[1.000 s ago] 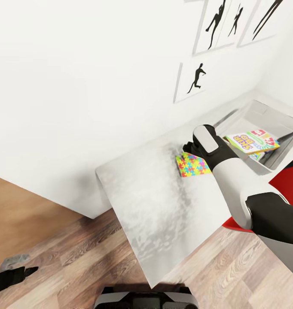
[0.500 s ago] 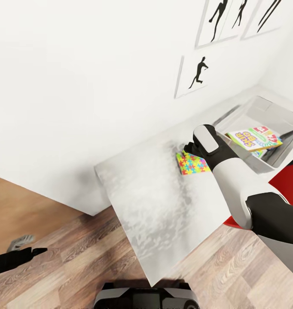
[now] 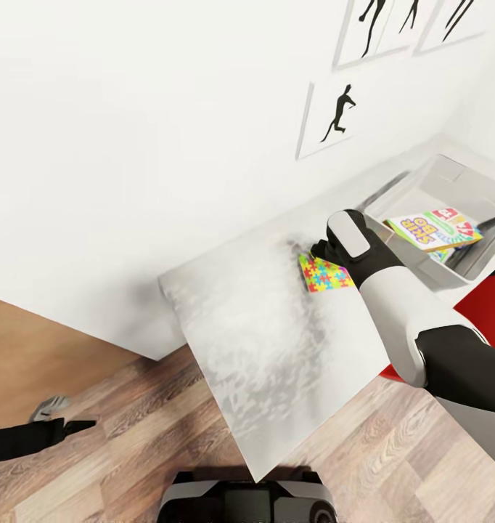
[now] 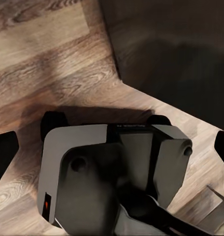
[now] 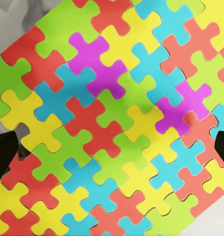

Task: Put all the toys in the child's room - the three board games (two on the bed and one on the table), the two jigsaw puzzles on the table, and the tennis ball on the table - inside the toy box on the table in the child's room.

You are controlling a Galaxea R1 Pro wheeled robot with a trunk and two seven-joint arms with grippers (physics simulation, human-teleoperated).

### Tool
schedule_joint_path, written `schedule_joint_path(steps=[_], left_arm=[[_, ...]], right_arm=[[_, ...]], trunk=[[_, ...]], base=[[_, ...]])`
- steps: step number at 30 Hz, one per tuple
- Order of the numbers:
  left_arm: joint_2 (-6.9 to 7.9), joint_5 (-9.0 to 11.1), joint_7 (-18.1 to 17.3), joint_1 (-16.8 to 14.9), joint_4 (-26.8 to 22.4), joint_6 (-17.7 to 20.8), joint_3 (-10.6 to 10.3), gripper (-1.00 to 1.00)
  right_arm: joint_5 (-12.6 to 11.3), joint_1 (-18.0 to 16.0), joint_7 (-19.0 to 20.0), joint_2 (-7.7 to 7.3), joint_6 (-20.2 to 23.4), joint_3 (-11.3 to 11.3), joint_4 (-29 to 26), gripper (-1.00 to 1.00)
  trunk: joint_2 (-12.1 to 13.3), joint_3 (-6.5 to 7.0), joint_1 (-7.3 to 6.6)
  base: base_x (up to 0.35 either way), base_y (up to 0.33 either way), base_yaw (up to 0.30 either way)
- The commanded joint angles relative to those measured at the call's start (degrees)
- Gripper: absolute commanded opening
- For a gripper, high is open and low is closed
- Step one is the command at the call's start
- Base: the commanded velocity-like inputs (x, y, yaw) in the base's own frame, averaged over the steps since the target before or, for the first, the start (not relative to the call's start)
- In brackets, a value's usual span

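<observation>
Hovering right hand (image 3: 321, 253) directly over jigsaw puzzle (image 3: 324, 275), fingertips spread apart at either edge of the right wrist view with the puzzle's (image 5: 112, 123) multicolour pattern between them, released, not closed on anything. Puzzle lying flat on pale desk (image 3: 262, 363), at about 1 o'clock from the desk's centre in the head view. Toy box (image 3: 451, 181) farther along the desk at 2 o'clock, holding a Skip-Bo game box (image 3: 430, 230) tilted on top of another box. Red chair (image 3: 487, 305) beside the desk at 3 o'clock. Left hand (image 3: 73, 426) low over the wood floor (image 3: 131, 465) at 8 o'clock, fingertips wide apart in the left wrist view, above the robot's base (image 4: 116, 172).
</observation>
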Motion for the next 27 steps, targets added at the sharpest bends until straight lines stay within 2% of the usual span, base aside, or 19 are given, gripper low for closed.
schedule_joint_path(steps=[1, 5, 22, 27], left_arm=[[0.38, -0.6, -2.0, -0.1, -0.1, 0.5, 0.2, 1.0], [1.06, -0.7, -5.5, 0.1, 0.0, 0.5, -0.1, 1.0], [1.26, -0.7, -6.6, 0.3, 0.0, 0.3, -0.2, 1.0], [1.16, -0.6, -9.1, 0.4, 0.0, 0.3, -0.2, 1.0]], right_arm=[[-0.4, 0.0, -0.4, -0.05, 0.4, 0.3, 0.0, 1.0], [-0.4, 0.0, -0.4, -0.05, 0.4, 0.3, 0.0, 1.0], [-0.4, 0.1, -0.2, -0.14, 0.9, 0.4, 0.0, 1.0], [-0.4, 0.1, -0.2, -0.13, 1.0, 0.5, 0.0, 1.0]], trunk=[[-0.1, -0.18, 0.05], [-0.1, -0.47, 0.05], [-0.1, -0.55, 0.05], [-0.1, -0.55, 0.05]], base=[[0.0, 0.0, 0.0], [0.0, 0.0, 0.0], [-0.016, 0.0, 0.0], [-0.006, 0.0, 0.0]])
